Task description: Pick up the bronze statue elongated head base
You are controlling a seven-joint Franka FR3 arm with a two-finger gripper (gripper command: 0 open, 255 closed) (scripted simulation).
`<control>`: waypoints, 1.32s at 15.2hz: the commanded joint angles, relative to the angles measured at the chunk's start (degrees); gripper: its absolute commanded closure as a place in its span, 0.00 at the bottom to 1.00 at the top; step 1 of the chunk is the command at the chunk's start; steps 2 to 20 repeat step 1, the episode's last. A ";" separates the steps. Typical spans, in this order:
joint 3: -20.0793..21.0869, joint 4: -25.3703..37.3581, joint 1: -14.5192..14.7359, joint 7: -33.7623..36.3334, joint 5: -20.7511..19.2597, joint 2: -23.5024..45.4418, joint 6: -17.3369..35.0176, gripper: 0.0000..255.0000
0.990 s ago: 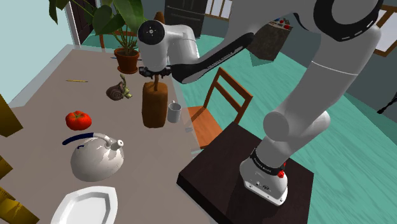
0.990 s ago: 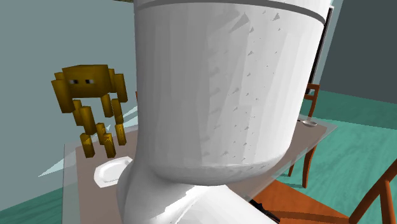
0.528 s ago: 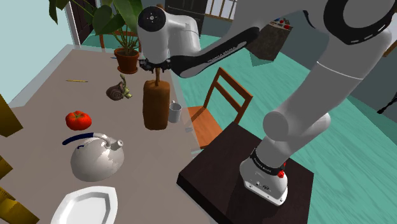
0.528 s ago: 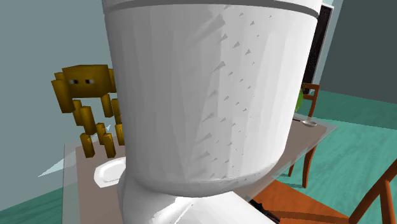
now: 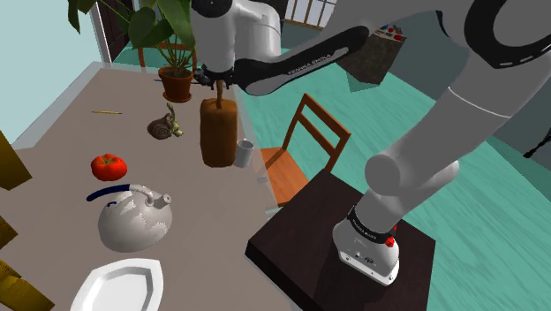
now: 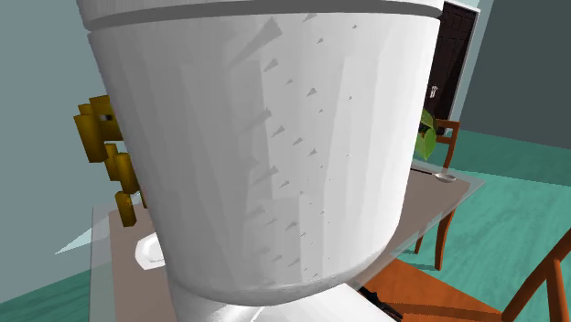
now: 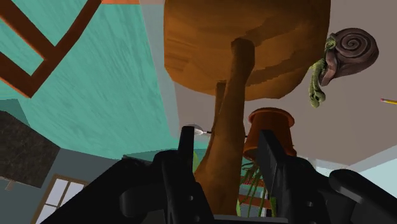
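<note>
item 1, gripper [image 7: 229,149]: your two black fingers are clamped on the thin stem of the brown statue [image 7: 248,44], one finger on each side. the statue's broad base points away from the hand.

item 2, the same pair in the shoulder view: gripper [image 5: 216,86] is at the top of the brown statue [image 5: 218,132], which hangs upright beneath it. its base looks just off the table [image 5: 62,132], near the edge that faces the wooden chair [image 5: 305,146].

item 3, nearest neighbour: a white cup [image 5: 244,155] stands just beside the statue, on the chair side.

item 4, further out on the table: a snail figure [image 5: 162,126], a potted plant [image 5: 177,86] and a pencil [image 5: 108,112] lie beyond the statue. a tomato [image 5: 109,166], a white kettle [image 5: 132,221] and a white plate [image 5: 117,287] are nearer the camera.

item 5, second exterior view: you see the white arm [image 6: 274,137] very close up, with a yellow blocky figure [image 6: 101,137] partly hidden behind it.
</note>
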 commanded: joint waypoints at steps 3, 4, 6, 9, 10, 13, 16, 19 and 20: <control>0.00 0.31 0.09 -0.49 0.52 -0.43 -0.19 1.00; 0.00 0.31 0.09 -0.49 0.52 -0.43 -0.19 1.00; 0.00 0.31 0.09 -0.49 0.52 -0.43 -0.19 1.00; 0.00 0.31 0.09 -0.49 0.52 -0.43 -0.19 1.00; 0.00 0.31 0.09 -0.49 0.52 -0.43 -0.19 1.00; 0.00 0.31 0.09 -0.49 0.52 -0.43 -0.19 1.00; 0.00 0.31 0.09 -0.49 0.52 -0.43 -0.19 1.00; 0.00 0.31 0.09 -0.49 0.52 -0.43 -0.19 1.00; 0.00 0.31 0.09 -0.49 0.52 -0.43 -0.19 1.00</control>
